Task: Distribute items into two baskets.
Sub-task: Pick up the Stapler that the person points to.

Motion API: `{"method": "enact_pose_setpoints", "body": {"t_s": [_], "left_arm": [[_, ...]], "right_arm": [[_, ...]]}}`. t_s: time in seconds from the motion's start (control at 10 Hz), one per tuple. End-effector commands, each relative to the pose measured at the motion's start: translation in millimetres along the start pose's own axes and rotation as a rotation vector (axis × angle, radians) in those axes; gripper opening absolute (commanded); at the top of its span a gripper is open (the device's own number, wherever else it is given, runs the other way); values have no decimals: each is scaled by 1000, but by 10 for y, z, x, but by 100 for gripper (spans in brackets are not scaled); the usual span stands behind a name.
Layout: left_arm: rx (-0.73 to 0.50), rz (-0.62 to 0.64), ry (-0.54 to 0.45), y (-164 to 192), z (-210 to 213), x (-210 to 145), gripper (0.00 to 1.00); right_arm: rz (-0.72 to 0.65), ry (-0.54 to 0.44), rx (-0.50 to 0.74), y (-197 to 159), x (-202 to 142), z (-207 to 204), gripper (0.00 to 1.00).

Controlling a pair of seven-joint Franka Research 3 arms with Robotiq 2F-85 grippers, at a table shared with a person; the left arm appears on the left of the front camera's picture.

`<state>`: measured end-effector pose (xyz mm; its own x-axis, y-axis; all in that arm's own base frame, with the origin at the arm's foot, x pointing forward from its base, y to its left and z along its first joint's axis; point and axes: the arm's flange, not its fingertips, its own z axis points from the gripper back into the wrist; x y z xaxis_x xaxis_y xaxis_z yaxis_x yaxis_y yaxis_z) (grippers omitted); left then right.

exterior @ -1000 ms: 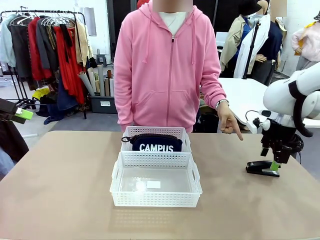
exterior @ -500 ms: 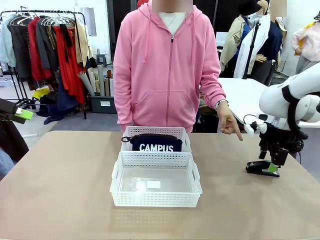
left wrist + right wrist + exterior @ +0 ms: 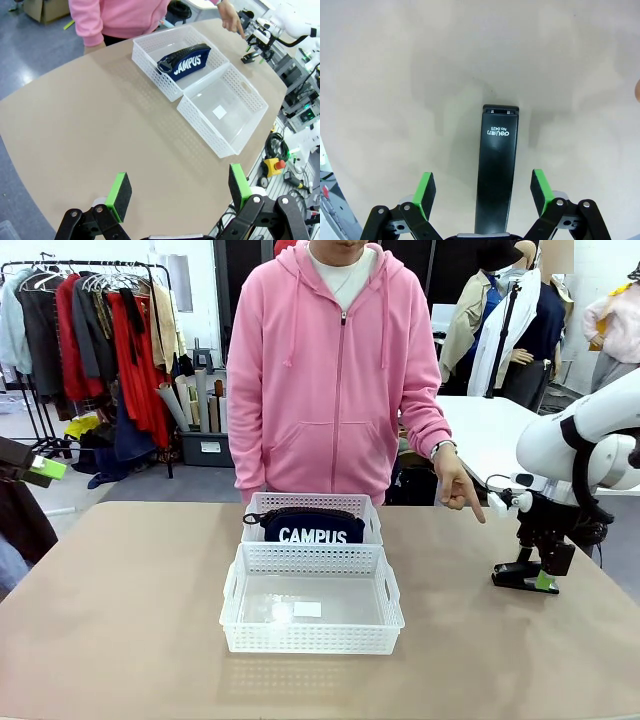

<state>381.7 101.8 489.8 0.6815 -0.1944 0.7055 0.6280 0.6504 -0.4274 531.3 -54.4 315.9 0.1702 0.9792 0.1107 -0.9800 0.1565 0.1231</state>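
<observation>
On the tan table (image 3: pixel 120 620), two white perforated plastic baskets are set end to end, touching. In the front view, the navy blue zip pouch with white "CAMPUS" lettering (image 3: pixel 312 530) is seen standing on edge in the smaller basket (image 3: pixel 310 502) at the far side. The larger, wider basket (image 3: pixel 310 642) nearer the robot holds nothing but a small white label on its floor.

The small black desk stapler (image 3: pixel 518 577) lies on the table well to the right of both baskets. A person's hand (image 3: pixel 458 488) in a pink sleeve is pointed down towards it. The right gripper (image 3: pixel 541 578) is lowered over the stapler. From the front its jaws cannot be judged. In the right wrist view they are seen spread wide, a green pad (image 3: pixel 425 190) on each side of the stapler and clear of it, so nothing is held. White print on the stapler's top can be read there.

In the left wrist view, the left gripper (image 3: pixel 179 189) is shown high above the near table edge, fully spread and empty.
</observation>
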Motion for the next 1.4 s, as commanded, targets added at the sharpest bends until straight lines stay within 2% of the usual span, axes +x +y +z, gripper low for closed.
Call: {"method": "enact_pose_setpoints", "body": {"t_s": [0.0,0.5,0.6,0.8,0.9,1.3], "left_arm": [[1,2,-1,0,7,1,100],[1,2,-1,0,7,1,100],[1,2,-1,0,7,1,100],[1,2,-1,0,7,1,100],[1,2,-1,0,7,1,100],[1,2,-1,0,7,1,100]], "right_arm": [[-5,-23,-6,-4,7,-4,100],[-16,-18,-2,-12,21,-79,100],[-14,-20,-1,-16,27,-84,98],[-17,-14,11,-40,38,-123,84],[-18,-12,13,-44,40,-129,74],[-18,4,17,-46,40,-157,3]]}}
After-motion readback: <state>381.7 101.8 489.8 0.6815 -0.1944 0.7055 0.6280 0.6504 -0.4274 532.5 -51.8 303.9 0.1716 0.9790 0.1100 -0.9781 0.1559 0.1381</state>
